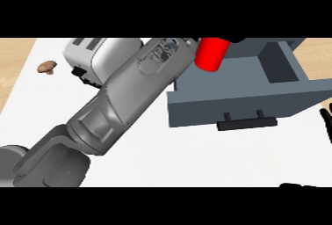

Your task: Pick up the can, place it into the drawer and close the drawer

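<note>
At the far left of the counter (194, 158) lies a small brown mushroom (46, 67), well clear of my work. Next to it stands the toaster (97, 55), and my left forearm (123, 105) crosses just in front of it, running up and to the right. That is the tightest spot on this side: if I swing the arm leftward, it will brush the toaster, so I should keep any correction to the right or upward.

My left hand (230, 39) shows only as a dark sliver at the top of the view, beside the red can (213, 53). I hold the can there, but most of the hand is cut off, so I cannot tell how it closes on it. The can hangs over the left rear part of the open grey drawer (285, 94), tilted a little.

To do this step well, I judge I should carry the can slightly further right, over the hollow, level it, and lower it inside the walls before letting go. The drawer's left wall sits directly under my wrist, so that edge needs watching.

The black handle (247, 122) faces me with bare counter before it, good room for the closing push.

My right hand (328, 121) rests at the right edge, fingers straight.
</note>
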`<state>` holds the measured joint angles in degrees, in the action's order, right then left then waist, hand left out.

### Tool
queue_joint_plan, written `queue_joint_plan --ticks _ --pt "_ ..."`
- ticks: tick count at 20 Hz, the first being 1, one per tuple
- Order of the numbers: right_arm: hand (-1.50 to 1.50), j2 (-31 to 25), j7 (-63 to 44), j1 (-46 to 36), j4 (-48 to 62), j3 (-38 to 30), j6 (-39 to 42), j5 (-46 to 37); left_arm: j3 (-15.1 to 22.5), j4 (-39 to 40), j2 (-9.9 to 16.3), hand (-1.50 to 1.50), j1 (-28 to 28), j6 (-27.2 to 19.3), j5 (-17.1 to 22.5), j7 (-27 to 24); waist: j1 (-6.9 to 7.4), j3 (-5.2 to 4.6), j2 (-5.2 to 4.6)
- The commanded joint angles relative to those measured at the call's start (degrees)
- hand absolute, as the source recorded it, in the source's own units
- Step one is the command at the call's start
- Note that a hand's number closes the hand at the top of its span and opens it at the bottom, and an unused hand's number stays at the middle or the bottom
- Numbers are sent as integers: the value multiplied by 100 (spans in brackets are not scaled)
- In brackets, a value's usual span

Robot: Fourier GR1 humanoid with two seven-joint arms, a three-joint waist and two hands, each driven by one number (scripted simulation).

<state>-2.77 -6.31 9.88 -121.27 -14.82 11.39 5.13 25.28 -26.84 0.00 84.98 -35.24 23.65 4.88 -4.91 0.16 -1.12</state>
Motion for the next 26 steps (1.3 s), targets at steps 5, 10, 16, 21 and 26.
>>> queue_joint_plan --ticks 5,10,16,21,26 --pt "-150 59 -8 -260 125 180 -98 -192 666 232 0 150 -149 -205 324 -261 -116 1 -32" --pt "-150 -190 -209 -472 91 -157 -77 112 765 514 0 150 -17 -240 348 -501 -155 1 -53" --pt "-150 -77 -62 -230 -64 -29 20 120 874 731 0 -150 -105 -438 494 -666 -221 2 -62" --pt "-150 -36 -68 -272 -42 192 -21 -172 1057 665 0 -150 -456 -684 649 -824 -225 -1 -70" --pt "-150 -82 -222 -247 -216 177 59 28 1070 654 0 -150 -359 -948 850 -782 -288 -1 -69"
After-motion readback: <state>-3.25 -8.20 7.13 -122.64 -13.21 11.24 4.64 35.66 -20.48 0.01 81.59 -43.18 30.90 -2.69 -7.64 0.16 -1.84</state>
